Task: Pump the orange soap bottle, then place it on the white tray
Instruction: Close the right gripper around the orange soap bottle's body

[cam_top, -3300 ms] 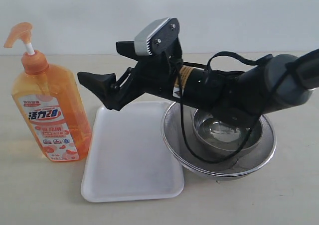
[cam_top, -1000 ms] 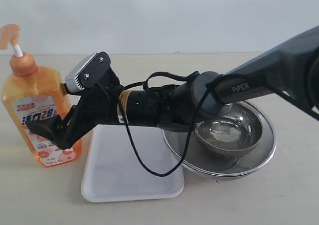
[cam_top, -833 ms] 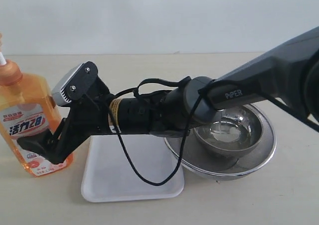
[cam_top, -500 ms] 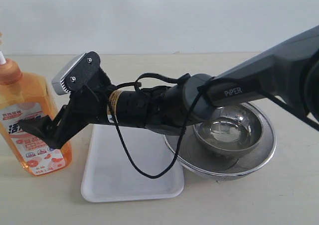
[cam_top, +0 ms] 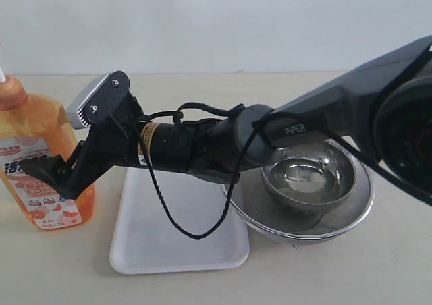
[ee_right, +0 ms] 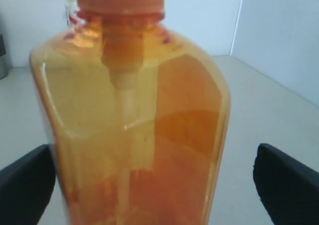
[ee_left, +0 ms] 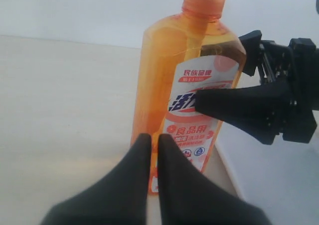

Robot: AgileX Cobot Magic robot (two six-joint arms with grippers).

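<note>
The orange soap bottle [cam_top: 37, 160] stands upright at the far left edge of the exterior view, its pump head cut off by the frame. My right gripper [cam_top: 48, 172] reaches across from the right and stands open astride the bottle's body. In the right wrist view the bottle [ee_right: 134, 125] fills the space between the two dark fingers [ee_right: 286, 185]. My left gripper [ee_left: 151, 144] is shut with nothing between its fingers, well above the table, facing the bottle [ee_left: 174, 70]. It is out of the exterior view. The white tray [cam_top: 179, 241] lies flat just right of the bottle.
A round steel mesh strainer [cam_top: 347, 217] with a steel bowl [cam_top: 307, 177] inside sits right of the tray. The right arm and its black cable [cam_top: 179, 231] stretch over the tray. The table edge meets a pale wall behind.
The right arm has stretched leftward and closed in around the bottle. The bottle has slid left to the frame's edge, its pump head now out of view.
</note>
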